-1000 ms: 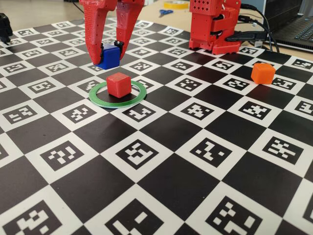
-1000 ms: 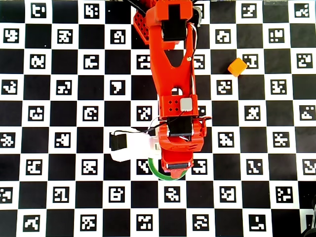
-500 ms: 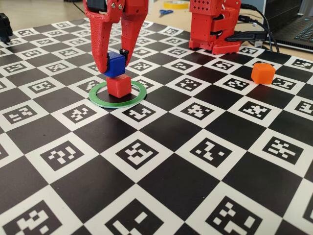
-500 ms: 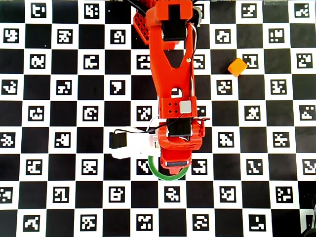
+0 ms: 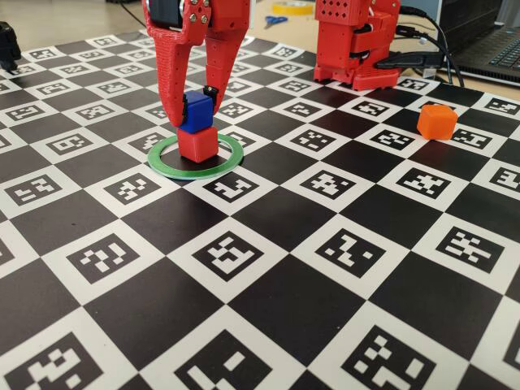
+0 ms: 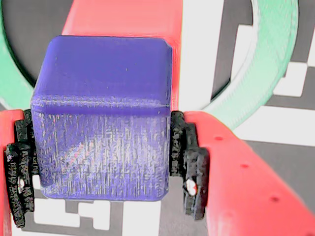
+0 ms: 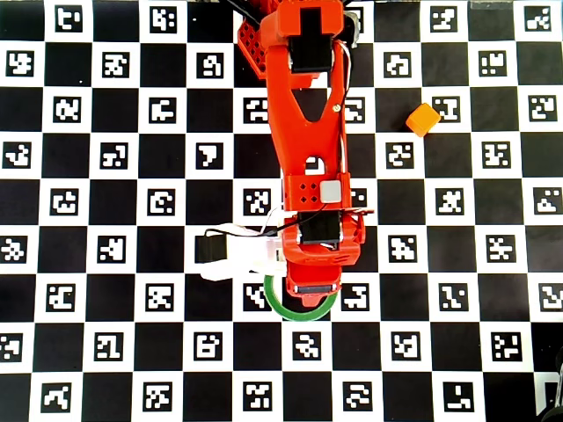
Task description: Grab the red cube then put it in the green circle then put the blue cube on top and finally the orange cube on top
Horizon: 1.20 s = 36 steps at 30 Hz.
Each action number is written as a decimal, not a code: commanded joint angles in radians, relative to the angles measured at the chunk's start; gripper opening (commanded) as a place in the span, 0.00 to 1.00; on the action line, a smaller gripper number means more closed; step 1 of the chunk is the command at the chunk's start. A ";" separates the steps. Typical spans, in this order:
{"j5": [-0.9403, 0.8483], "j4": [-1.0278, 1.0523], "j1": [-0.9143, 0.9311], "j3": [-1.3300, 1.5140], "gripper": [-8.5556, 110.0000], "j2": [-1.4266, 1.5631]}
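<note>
Inside green circle [image 5: 196, 166]: red cube [image 5: 197, 144], blue cube [image 5: 196, 111] atop

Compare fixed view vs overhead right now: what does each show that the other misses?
Only the fixed view shows the stack: the blue cube sits between the closed fingers of the gripper, on or just above the red cube, which stands inside the green circle.

Only the overhead view shows the whole arm from above; it hides both of those cubes.

Both show the orange cube alone on the checkered board, apart from the ring, and part of the green circle.
</note>
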 commanded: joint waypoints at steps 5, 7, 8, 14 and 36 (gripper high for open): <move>0.008 -0.014 -0.017 -0.011 0.10 0.052; 0.008 -0.014 -0.017 -0.009 0.10 0.052; 0.008 -0.012 -0.017 -0.009 0.15 0.052; 0.005 -0.006 -0.017 -0.006 0.26 0.055; 0.020 0.084 0.000 -0.003 0.45 0.229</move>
